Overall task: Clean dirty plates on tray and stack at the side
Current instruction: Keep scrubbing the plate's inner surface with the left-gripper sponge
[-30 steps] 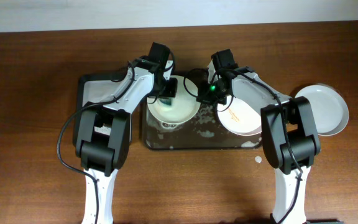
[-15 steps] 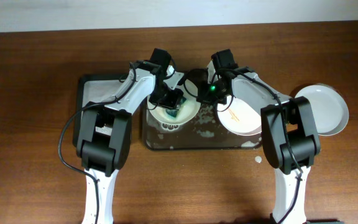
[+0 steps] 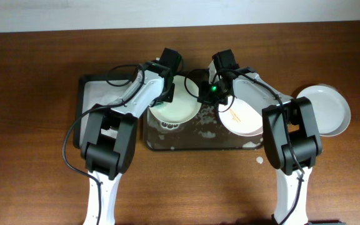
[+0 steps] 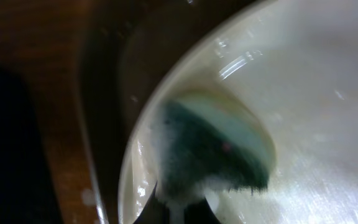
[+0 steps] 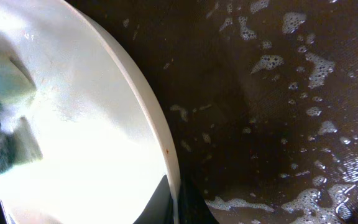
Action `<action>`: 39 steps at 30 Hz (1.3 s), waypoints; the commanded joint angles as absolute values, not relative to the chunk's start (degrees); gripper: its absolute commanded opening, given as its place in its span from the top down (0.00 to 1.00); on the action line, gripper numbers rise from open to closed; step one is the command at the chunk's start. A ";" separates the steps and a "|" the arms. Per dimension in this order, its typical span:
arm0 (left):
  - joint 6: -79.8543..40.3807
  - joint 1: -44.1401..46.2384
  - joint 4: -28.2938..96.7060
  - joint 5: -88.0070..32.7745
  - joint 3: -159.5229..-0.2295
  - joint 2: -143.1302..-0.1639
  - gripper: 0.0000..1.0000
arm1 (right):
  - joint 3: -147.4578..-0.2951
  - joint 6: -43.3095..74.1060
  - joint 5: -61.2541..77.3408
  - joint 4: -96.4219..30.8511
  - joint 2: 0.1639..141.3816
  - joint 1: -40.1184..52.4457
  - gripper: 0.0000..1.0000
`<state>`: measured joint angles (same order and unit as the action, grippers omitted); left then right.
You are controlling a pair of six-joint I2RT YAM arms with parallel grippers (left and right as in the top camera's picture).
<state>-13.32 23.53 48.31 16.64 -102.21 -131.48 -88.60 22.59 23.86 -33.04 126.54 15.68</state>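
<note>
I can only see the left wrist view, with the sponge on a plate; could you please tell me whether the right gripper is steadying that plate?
Observer: Yes, the right gripper is shut on the rim of the sponged plate.
Operator: Is another plate on the tray?
Observer: Yes, a streaked plate lies on the tray, to its right.
Operator: Any set aside?
Observer: A third plate sits on the table, right of the tray.
</note>
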 commanded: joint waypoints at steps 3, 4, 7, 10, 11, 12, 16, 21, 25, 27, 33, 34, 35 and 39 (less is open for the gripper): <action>-17.34 22.70 42.68 24.32 -100.57 -135.11 0.99 | -86.78 22.83 20.58 -34.04 128.01 15.73 0.96; -17.34 22.90 41.06 24.32 -100.57 -135.11 0.99 | -86.78 22.81 20.58 -34.04 128.01 15.73 0.96; -17.34 23.29 36.75 24.25 -100.57 -135.09 0.99 | -86.78 22.81 20.58 -34.04 127.98 15.73 0.96; -17.28 23.77 32.73 21.98 -100.57 -135.11 0.99 | -86.78 22.81 20.58 -34.04 128.01 15.73 0.96; -17.06 23.99 31.86 20.12 -100.57 -135.09 0.99 | -86.78 22.81 20.58 -34.04 128.01 15.73 0.96; -17.06 24.18 31.48 17.91 -100.57 -135.11 0.99 | -86.78 22.81 20.56 -34.04 128.01 15.73 0.96; -15.97 24.27 31.57 6.35 -100.57 -135.11 0.99 | -86.78 22.81 20.53 -34.04 128.01 15.73 0.96; -13.17 24.21 34.74 -5.41 -100.57 -135.09 0.99 | -86.78 22.81 20.56 -34.06 128.01 15.73 0.96; -11.11 24.23 42.19 -9.08 -100.57 -135.09 0.99 | -86.78 22.81 20.56 -34.04 128.01 15.73 0.96; -10.33 24.23 45.17 -9.47 -100.57 -135.09 0.99 | -86.78 22.81 20.56 -34.04 128.01 15.73 0.96; -4.14 24.16 53.32 -9.39 -100.57 -135.09 0.99 | -86.78 22.81 20.56 -34.04 128.01 15.73 0.96; -4.14 24.10 54.17 -9.02 -100.57 -135.09 0.99 | -86.78 22.81 20.56 -34.04 128.01 15.73 0.96; -4.12 23.86 55.33 -8.73 -100.62 -135.09 0.99 | -86.78 22.81 20.56 -34.04 128.01 15.73 0.96; -4.21 23.00 58.28 -5.50 -100.75 -135.09 0.99 | -86.78 22.81 20.56 -34.04 128.01 15.73 0.96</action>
